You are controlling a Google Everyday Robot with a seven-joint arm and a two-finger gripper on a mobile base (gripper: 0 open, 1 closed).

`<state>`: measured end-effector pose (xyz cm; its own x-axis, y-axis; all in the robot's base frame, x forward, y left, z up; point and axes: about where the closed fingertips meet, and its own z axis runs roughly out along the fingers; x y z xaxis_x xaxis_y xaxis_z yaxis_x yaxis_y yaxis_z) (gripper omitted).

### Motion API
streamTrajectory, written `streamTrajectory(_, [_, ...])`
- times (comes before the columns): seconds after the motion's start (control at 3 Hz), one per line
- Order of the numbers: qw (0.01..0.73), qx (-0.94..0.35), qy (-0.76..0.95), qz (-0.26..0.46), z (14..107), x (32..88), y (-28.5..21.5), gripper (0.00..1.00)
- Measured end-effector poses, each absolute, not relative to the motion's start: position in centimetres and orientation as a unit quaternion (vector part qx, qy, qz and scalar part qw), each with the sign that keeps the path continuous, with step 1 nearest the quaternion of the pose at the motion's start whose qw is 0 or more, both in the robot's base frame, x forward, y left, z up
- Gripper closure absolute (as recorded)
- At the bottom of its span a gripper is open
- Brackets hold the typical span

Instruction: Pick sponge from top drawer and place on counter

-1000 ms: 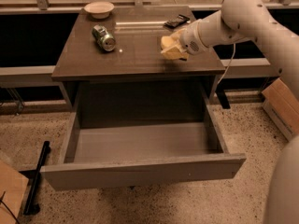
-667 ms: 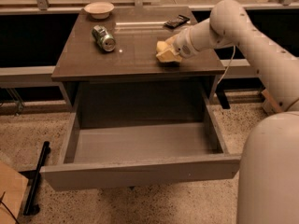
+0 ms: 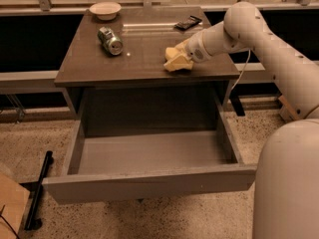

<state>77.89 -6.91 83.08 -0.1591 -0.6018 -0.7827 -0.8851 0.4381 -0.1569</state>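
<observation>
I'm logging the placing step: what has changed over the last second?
The gripper has moved down and a little left, lowering the sponge until it seems to rest on the counter. Whether it has been let go cannot be told. The can, the bowl, the dark object and the open top drawer stayed put.

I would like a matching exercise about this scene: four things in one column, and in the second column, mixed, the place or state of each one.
Things:
1. can
2. bowl
3. top drawer
4. hand

Places or states:
A. pulled open
B. low over the front right of the counter
C. lying on its side
D. upright at the back left corner

Pairs: 1-C, 2-D, 3-A, 4-B.
</observation>
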Motion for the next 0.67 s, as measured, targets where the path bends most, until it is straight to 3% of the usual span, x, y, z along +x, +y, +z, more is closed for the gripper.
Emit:
streamTrajectory(0.33, [0.410, -0.502, 0.741, 0.174, 82.85, 77.90, -6.65, 0.04])
streamTrajectory(0.67, [0.409, -0.503, 0.741, 0.175, 82.73, 77.90, -6.51, 0.00])
